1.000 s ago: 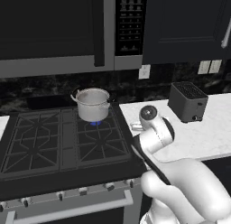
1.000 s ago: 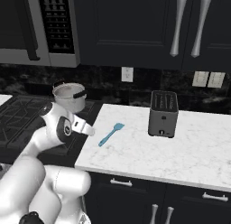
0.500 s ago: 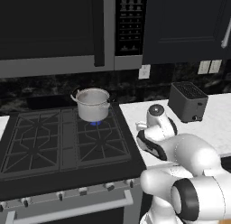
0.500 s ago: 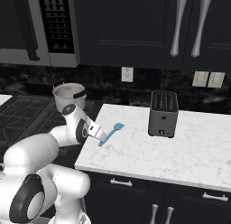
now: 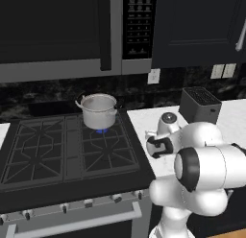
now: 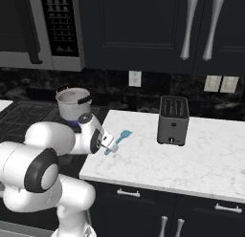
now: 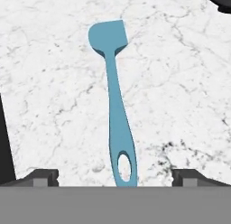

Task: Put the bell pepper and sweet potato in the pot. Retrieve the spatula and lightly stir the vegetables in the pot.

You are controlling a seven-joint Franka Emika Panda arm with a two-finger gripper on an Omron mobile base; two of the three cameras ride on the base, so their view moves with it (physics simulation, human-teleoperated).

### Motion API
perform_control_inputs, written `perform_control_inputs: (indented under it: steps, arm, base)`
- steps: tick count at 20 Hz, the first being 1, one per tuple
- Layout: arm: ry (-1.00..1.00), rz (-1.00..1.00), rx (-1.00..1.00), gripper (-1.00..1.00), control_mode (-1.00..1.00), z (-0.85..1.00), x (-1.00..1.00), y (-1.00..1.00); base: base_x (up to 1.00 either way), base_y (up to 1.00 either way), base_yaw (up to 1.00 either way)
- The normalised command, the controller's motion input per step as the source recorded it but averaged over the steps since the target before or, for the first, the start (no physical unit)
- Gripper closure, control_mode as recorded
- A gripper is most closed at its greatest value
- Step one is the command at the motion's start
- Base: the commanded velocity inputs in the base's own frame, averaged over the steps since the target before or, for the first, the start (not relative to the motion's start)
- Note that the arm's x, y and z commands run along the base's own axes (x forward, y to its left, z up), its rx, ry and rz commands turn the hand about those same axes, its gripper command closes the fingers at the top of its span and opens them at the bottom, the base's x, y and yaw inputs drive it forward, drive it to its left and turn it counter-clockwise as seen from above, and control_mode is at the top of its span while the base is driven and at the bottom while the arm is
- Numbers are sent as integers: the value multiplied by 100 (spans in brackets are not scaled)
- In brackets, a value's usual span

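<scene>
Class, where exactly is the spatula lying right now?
The spatula lies flat on the white marble counter, left of the black toaster in the right base view, just ahead of the pincer.

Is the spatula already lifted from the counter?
No, the spatula lies flat on the marble counter, between the open fingertips.

A black slotted toaster is seen upright on the white marble tabletop, with a black gas stove at nine o'clock.
</scene>
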Motion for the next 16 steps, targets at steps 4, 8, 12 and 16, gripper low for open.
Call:
perform_control_inputs:
  steps: [4,8,12,16]
  arm:
    - [8,0,0,-100,-100,-38,0,0]
    - [14,0,0,100,-100,-45,1,0]
    - [14,0,0,100,-100,-45,25,-13]
    - [11,0,0,100,-100,-39,41,-27]
  base:
    - [0,0,0]
    - [0,0,0]
    - [0,0,0]
    - [0,0,0]
